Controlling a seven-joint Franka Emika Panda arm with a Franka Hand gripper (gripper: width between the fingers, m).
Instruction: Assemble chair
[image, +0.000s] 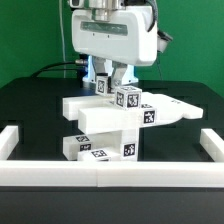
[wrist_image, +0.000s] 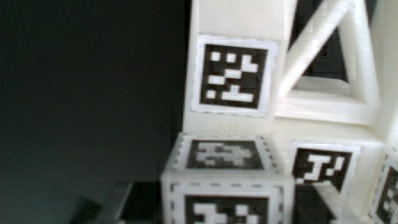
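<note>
Chair parts (image: 112, 125), stacked mid-surface inside white border rails (image: 100, 170), are being judged rigid, light, smooth plastic. Fingers (image: 113, 84) are being held about half open on the small tagged post (image: 127, 98); gripping across flat faces is advised.

I hung over the middle of the table (image: 30, 100), my gripper (image: 114, 82) down behind the stacked chair parts (image: 118, 118). A long slab (image: 150, 112) lay across the top, reaching toward the exterior view's right; a block (image: 92, 146) sat below, nearer the front rail (image: 100, 173) (rails also flanked both sides), which lay before it all
</note>
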